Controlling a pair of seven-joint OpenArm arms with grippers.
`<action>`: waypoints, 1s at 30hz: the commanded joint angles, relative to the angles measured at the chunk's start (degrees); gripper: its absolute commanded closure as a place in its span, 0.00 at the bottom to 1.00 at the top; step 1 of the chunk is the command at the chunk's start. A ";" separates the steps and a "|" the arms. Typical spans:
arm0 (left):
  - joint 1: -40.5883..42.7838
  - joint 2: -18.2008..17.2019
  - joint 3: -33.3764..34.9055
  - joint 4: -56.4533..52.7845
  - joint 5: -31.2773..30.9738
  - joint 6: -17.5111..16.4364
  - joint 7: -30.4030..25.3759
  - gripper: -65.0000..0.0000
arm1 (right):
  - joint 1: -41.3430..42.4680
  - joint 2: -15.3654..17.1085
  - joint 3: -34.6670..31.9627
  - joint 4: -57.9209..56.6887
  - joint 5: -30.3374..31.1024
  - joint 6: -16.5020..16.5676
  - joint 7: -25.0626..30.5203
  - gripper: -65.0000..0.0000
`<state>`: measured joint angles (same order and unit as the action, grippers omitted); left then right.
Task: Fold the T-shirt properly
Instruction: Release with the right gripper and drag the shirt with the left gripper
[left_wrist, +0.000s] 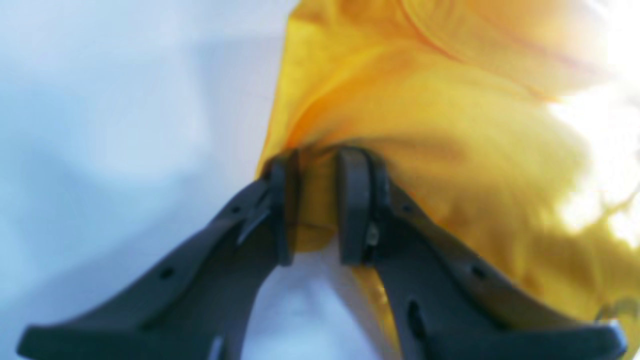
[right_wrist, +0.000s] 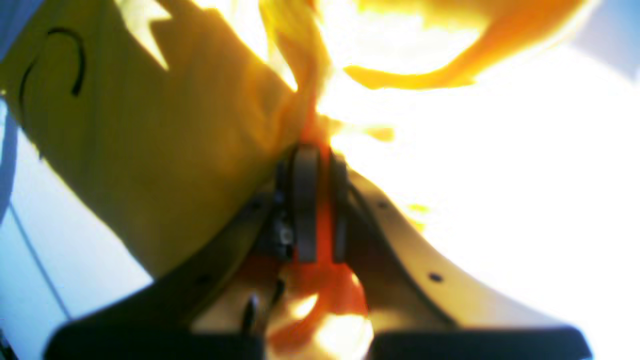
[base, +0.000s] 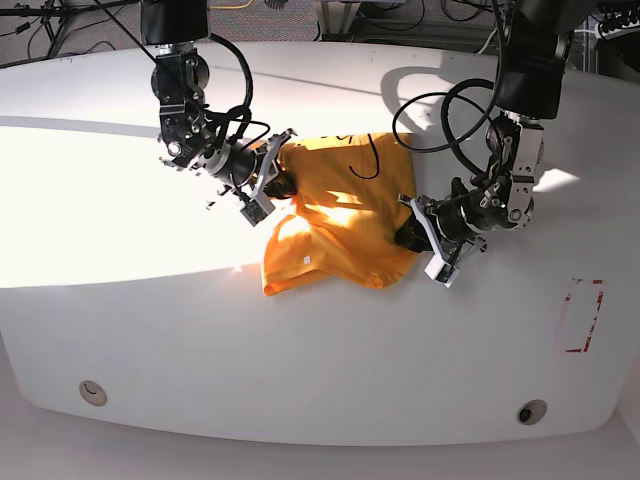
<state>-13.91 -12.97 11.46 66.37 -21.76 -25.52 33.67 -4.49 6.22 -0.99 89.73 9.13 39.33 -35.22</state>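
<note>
Orange-yellow cloth filled the middle of the white surface (base: 120, 330): the T-shirt (base: 340, 225) lay bunched between the two arms, partly lifted at both sides. Its black line drawing (base: 365, 160) showed near the far edge, and a tiny white tag (base: 306, 260) sat on the flap nearest the front edge of the surface.

On the left side of the base view, the right tool (base: 282, 186) had the shirt's edge. From its own wrist camera the right tool (right_wrist: 320, 200) had its two dark pads pressed nearly together, with a thin bright strip of cloth pinched between them, and more fabric draped away to the left with part of the black drawing (right_wrist: 55, 62) visible. Strong glare washed out the right half of that view.

On the right side of the base view, the left tool (base: 408, 235) gripped the opposite edge of the shirt. In the left wrist view the left tool (left_wrist: 315, 205) stood a little apart at the tips, a thicker fold of the T-shirt (left_wrist: 425, 125) clamped between them, the white surface (left_wrist: 125, 125) bare beside it.

A red-outlined mark (base: 580, 315) lay near the surface's right end, well apart from the shirt.
</note>
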 joint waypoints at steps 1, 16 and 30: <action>-1.78 -1.40 -0.34 -0.74 2.64 1.47 2.51 0.82 | -0.39 -2.13 -0.02 1.83 0.85 0.67 0.89 0.94; -0.81 -12.92 -1.05 15.70 2.46 1.39 6.64 0.82 | -1.62 -2.92 0.25 10.97 0.85 -1.66 -4.82 0.94; 8.15 -0.17 -10.54 38.11 2.81 1.74 10.94 0.82 | -1.53 0.77 0.42 25.30 0.85 -1.66 -11.68 0.94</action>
<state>-6.13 -16.62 2.42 102.63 -18.61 -23.99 45.80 -6.61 6.35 -0.86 113.60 9.41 37.54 -47.77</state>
